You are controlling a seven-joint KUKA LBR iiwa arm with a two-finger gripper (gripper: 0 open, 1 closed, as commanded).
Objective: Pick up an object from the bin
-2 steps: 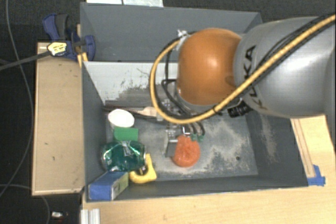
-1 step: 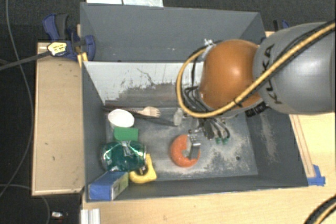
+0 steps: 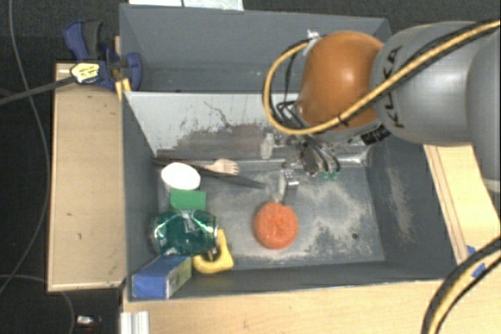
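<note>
Low in the bin (image 3: 250,51), my gripper (image 3: 286,185) hangs just above a fuzzy orange ball (image 3: 275,225) that lies on the floor near the middle front. My orange wrist cover (image 3: 340,78) and cables (image 3: 270,90) hide most of the gripper, so I cannot tell whether it is spread or pressed together. Further left, a wooden fork (image 3: 223,167) lies beside a white round lid (image 3: 181,177). Heaped in the front left corner are a green block (image 3: 188,200), a see-through green cup (image 3: 182,232), a yellow piece (image 3: 213,260) I cannot identify, and a blue box (image 3: 160,276).
</note>
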